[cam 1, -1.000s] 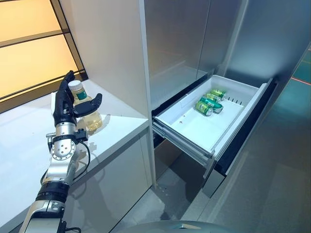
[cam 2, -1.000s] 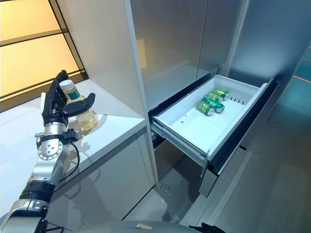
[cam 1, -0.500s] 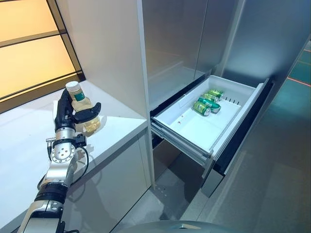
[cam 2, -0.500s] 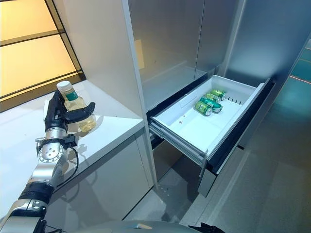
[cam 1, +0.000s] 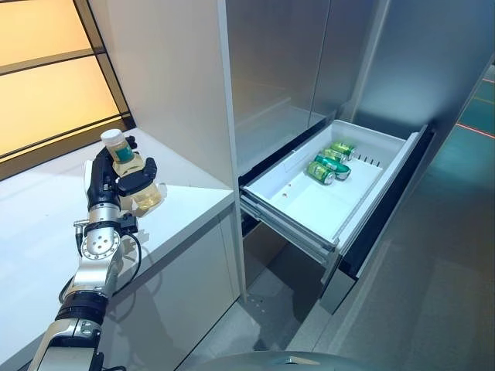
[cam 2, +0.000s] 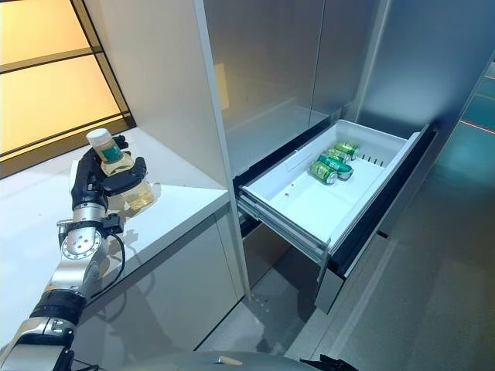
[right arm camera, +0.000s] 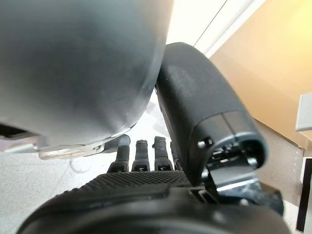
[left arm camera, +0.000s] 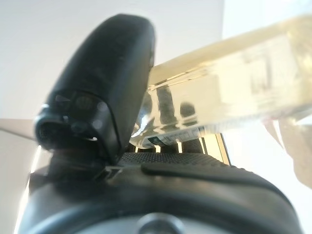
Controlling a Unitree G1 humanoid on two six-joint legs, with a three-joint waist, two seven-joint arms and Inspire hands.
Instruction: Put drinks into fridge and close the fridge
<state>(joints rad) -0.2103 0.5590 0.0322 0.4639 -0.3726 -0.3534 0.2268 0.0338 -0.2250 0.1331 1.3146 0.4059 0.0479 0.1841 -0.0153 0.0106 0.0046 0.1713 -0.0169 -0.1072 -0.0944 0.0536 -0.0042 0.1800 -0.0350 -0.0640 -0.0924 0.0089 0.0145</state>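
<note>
A clear bottle (cam 1: 147,196) of yellowish drink with a white cap stands on the white counter (cam 1: 189,202) at the left. My left hand (cam 1: 101,182) is closing on it, thumb and fingers curled round its body. In the left wrist view the bottle (left arm camera: 234,97) lies past the thumb (left arm camera: 107,83). The fridge drawer (cam 1: 305,210) is pulled out at the right, with green cans (cam 1: 326,164) lying at its far end. My right hand (right arm camera: 141,187) shows in the right wrist view with its fingers (right arm camera: 140,152) straight and empty.
The steel fridge front (cam 1: 278,69) rises behind the drawer. A white side panel (cam 1: 170,77) stands between the counter and the fridge. An orange-lit window (cam 1: 46,77) is behind the counter. Grey floor (cam 1: 433,294) lies beside the open drawer.
My left hand went from open beside the bottle to closing round it, thumb wrapping over the front. The bottle has tipped slightly toward the hand. The drawer and cans have not moved.
</note>
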